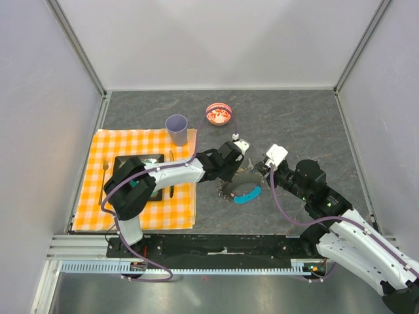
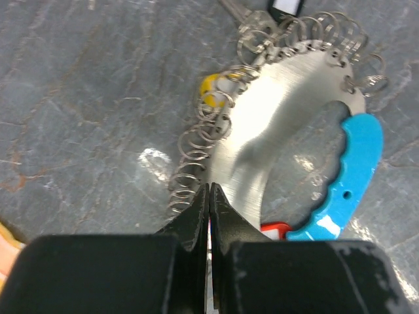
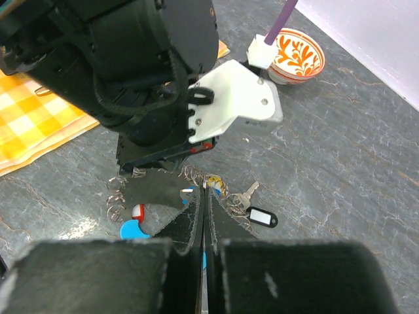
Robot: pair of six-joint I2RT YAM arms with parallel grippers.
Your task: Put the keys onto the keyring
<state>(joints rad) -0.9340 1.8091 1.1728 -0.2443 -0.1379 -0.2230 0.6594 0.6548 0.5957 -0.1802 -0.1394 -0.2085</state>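
Note:
The keyring (image 1: 236, 190) lies flat on the grey table: a metal crescent (image 2: 275, 118) edged with small split rings, with a bright blue fob (image 2: 357, 163). Keys lie around it: a yellow tag (image 2: 209, 88), a red tag (image 2: 275, 229), and a black-and-white tag (image 3: 260, 216) with a silver key. My left gripper (image 2: 209, 188) is shut, its tips at the crescent's ringed edge; whether a ring is pinched does not show. My right gripper (image 3: 204, 186) is shut and hangs above the yellow tag (image 3: 214, 182), holding nothing that I can see. The two grippers almost meet over the keyring.
A red-and-white patterned bowl (image 1: 218, 114) stands behind the keyring, with a lilac cup (image 1: 177, 129) to its left. An orange checked cloth (image 1: 131, 140) at the left carries a black tray (image 1: 131, 161), a fork (image 1: 105, 173) and a knife (image 1: 171, 176). White walls enclose the table.

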